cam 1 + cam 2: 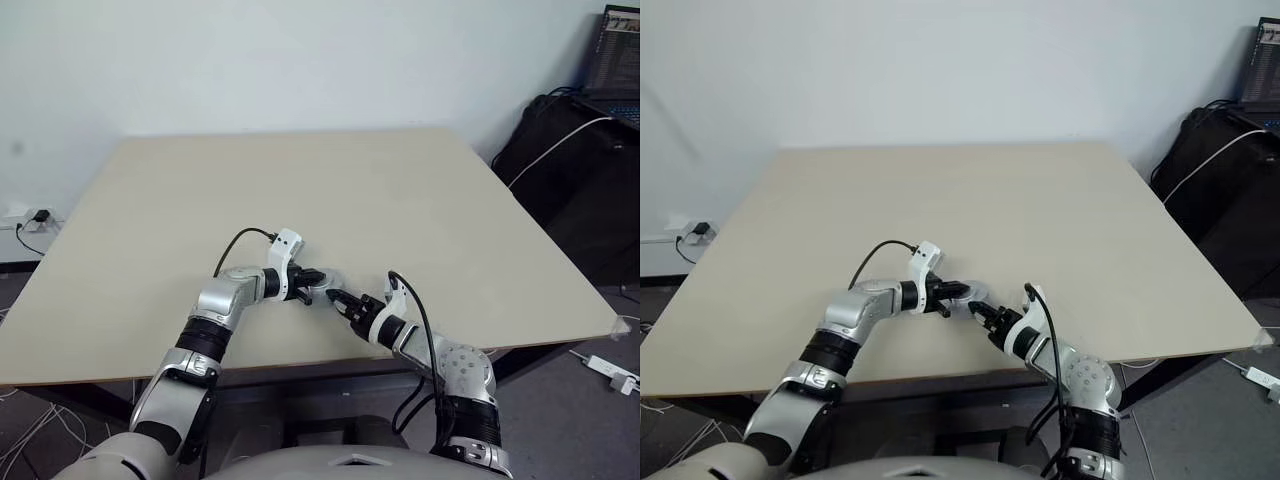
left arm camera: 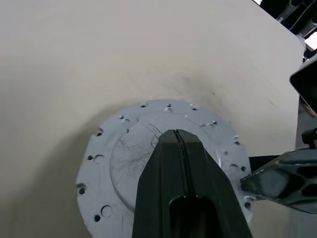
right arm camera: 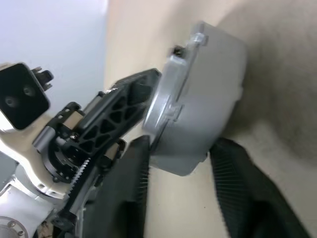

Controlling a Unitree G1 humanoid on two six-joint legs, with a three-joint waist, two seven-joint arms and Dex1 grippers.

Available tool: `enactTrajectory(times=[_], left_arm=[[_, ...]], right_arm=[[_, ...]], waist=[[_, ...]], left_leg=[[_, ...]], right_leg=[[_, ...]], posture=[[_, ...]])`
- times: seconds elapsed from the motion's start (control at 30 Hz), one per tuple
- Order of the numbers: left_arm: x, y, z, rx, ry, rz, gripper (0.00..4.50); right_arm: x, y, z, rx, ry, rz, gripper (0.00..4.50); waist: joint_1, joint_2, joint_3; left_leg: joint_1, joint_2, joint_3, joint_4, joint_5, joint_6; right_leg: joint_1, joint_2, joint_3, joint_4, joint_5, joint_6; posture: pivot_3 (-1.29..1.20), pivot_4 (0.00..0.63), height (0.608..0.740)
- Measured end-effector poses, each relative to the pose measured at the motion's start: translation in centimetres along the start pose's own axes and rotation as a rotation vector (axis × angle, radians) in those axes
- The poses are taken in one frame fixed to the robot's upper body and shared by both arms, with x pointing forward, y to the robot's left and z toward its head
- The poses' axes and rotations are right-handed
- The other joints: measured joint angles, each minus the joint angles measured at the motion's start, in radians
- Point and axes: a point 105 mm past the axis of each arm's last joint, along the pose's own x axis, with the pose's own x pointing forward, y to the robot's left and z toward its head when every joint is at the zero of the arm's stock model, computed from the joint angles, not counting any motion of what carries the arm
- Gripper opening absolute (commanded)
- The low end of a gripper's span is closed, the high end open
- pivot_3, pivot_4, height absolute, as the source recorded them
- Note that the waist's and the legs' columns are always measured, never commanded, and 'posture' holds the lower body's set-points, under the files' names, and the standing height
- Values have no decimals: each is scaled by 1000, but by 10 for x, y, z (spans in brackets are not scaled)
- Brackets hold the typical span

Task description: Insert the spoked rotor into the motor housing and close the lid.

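The lid (image 2: 163,163) already sits closed on the housing (image 3: 208,94) near the table's (image 1: 300,180) front edge. The left gripper (image 2: 177,136) is clenched empty, pressing on top. The right gripper (image 3: 181,163) straddles the housing's side, fingers half-closing (contact unclear). Metal looks heavy, stiff, smooth; the rim is best to take.

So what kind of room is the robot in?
Probably an office or a lab workroom. There's a big plain table against a bare white wall, a laptop sitting on something dark in the corner, and cables with a power strip on the floor.
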Motion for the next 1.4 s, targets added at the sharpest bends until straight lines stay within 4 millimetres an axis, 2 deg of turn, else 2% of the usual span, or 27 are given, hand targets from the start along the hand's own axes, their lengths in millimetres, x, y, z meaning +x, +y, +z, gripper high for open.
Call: enactTrajectory(times=[0.37,0.6,0.87,1.0,1.1,1.17,1.2,1.3,1.37,1.4], left_arm=[[0,0,0,-3,-2,3,0],[-3,2,-3,-35,-20,19,0],[-6,4,-6,-57,-37,36,0],[-7,5,-3,-143,-136,78,0],[-7,10,5,-239,-285,156,0],[-18,14,22,-277,-432,228,0],[-23,14,31,-290,-492,246,0],[-55,15,53,-393,-690,237,0],[-77,18,48,-456,-754,223,0],[-84,20,38,-498,-764,227,0]], right_arm=[[0,-2,1,5,-9,-14,1358],[-3,-4,14,38,-87,-33,1232],[-2,-4,15,41,-87,-35,1231],[-1,-2,15,44,-88,-26,1231],[-1,0,15,47,-91,-15,1231],[0,3,15,46,-89,-5,1231],[1,4,15,45,-91,-2,1231],[1,5,15,48,-93,5,1231],[1,5,15,55,-97,11,1231],[0,4,15,59,-102,9,1231]], waist=[[3,0,0],[5,1,0],[5,1,0],[4,2,3],[7,0,7],[7,0,7],[8,0,7],[5,0,7],[2,1,6],[3,1,6]], left_leg=[[0,0,0,0,0,0],[0,0,0,0,0,0],[0,0,0,0,0,0],[-1,0,0,0,0,0],[-6,0,0,0,0,0],[-15,0,0,2,0,0],[-17,0,0,2,1,-1],[-18,0,0,3,1,-1],[-17,0,0,2,2,-2],[-17,0,0,2,3,-4]], right_leg=[[0,0,0,0,0,0],[0,0,0,0,0,0],[0,0,0,0,0,0],[-1,0,0,0,0,0],[-5,0,-1,0,0,0],[-13,0,0,0,1,1],[-15,0,0,0,4,7],[-16,1,0,0,5,7],[-15,2,2,-1,4,6],[-15,2,2,-1,3,6]], posture=[[0,0,740],[0,0,740],[0,0,740],[0,0,740],[0,0,740],[0,0,740],[0,0,740],[0,0,740],[0,0,740],[0,0,740]])
